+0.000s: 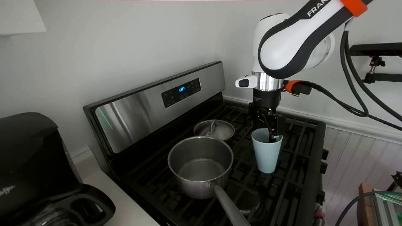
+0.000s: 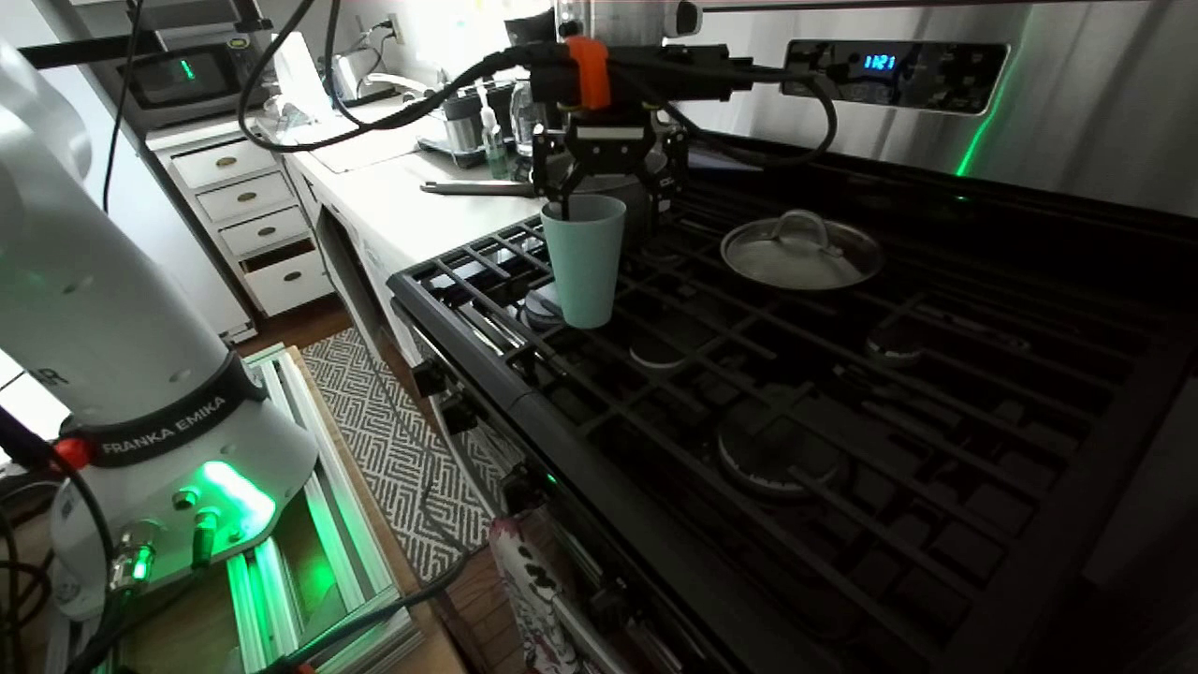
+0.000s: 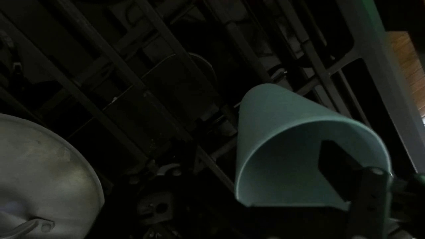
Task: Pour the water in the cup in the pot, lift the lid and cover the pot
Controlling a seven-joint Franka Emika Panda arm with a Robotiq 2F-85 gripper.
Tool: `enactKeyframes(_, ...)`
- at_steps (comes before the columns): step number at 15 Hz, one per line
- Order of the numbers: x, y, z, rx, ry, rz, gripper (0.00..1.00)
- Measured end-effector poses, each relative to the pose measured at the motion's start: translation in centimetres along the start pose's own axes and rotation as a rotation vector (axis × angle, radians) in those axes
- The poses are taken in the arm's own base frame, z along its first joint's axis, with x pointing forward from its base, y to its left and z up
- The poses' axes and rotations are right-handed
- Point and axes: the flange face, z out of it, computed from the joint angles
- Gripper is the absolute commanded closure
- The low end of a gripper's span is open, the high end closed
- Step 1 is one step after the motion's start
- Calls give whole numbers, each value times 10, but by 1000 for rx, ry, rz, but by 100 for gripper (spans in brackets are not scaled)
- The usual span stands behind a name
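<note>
Pale light-blue, handleless, tapered cup point(image 1: 267, 157) stands upright on the black metal stove grate point(image 1: 284, 188) in an exterior view, its long axis close to vertical, wide mouth up and narrower base down. To its left as seen there, and apart from it, sits the round brushed-steel pot point(image 1: 196, 186), open at the top, its long straight handle point(image 1: 230, 207) running toward the lower edge of the view. Behind the pot lies the round silver metal lid point(image 1: 225, 132), its loop handle point(image 1: 212, 126) upward.

In an exterior view the cup point(image 2: 590, 271) is upright too, mouth upward. The black two-fingered gripper point(image 2: 614, 208) hangs over it with its jaws spread apart: one finger point(image 2: 565, 208) is inside the cup, the other finger point(image 2: 664, 201) outside it and clear of the wall. The pot is partly hidden behind cup and gripper, its handle point(image 2: 477, 188) pointing left in that view; the lid point(image 2: 796, 269) lies flat off to the right.

In the wrist view the cup point(image 3: 265, 113) has its long axis aslant, base toward the upper left and open mouth toward the lower right, with a dark finger point(image 3: 338, 169) inside the opening; whether it touches the wall cannot be told. Part of the lid point(image 3: 49, 176) shows at the lower left, well apart from the cup, with grate bars between them.
</note>
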Motion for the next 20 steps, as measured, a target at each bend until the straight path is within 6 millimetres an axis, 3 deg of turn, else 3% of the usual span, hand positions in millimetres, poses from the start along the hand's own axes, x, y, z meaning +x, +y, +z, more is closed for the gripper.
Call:
enactKeyframes(5, 2, -1, -13, -26, 13, -10, 0)
enactKeyframes(13, 3, -6, -58, -116, 63, -24, 0)
enactKeyframes(20, 8, 6, -102, -184, 135, 292, 0)
